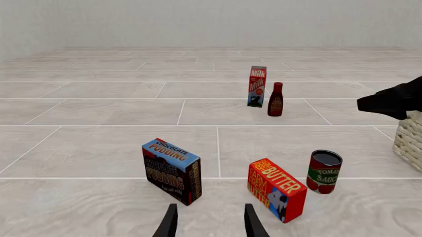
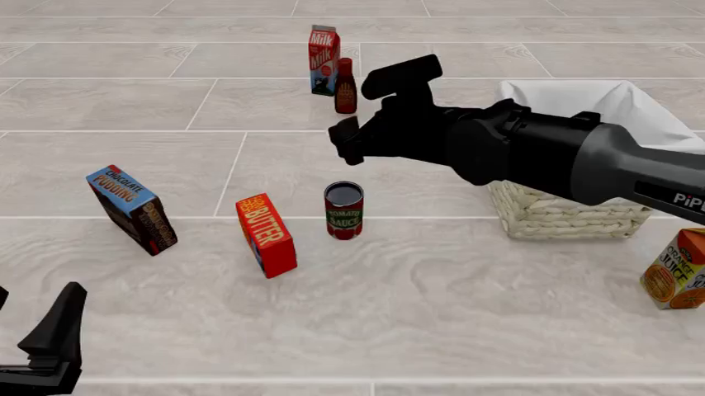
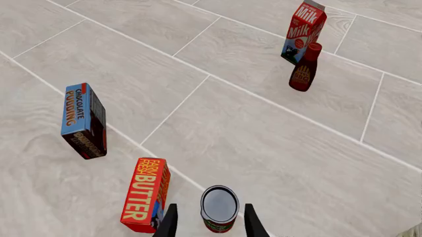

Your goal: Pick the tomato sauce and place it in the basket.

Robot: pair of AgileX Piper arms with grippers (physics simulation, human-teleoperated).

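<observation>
The tomato sauce can [image 2: 343,211] is standing upright on the floor, just beside the butter box [image 2: 267,235] and well short of the basket [image 2: 573,216], which is sitting off to its right with its white cloth folded over the rim; I am holding the right gripper [image 2: 369,106] above and a little beyond the can, fingers spread apart and gripping nothing, because in the right wrist view the can's dark top [image 3: 220,203] is lying between the two fingertips, so I judge the approach is lined up for a descent from overhead; the butter box leaning so close on one side is what I am minding, since a finger could clip it on the way down; the left gripper [image 1: 209,222] is waiting low at the near edge, released and empty, kept clear of the work; further out, the pudding box [image 2: 132,209] is tilting on an edge, the milk carton [image 2: 322,49] and the dark sauce bottle [image 2: 345,86] are standing together at the far side, and an orange juice carton [image 2: 675,270] is sitting in front of the basket; everything is resting on pale wood-grain tiles [image 2: 441,305] with thin white seams, and a plain light wall [image 1: 197,22] is closing off the back.
</observation>
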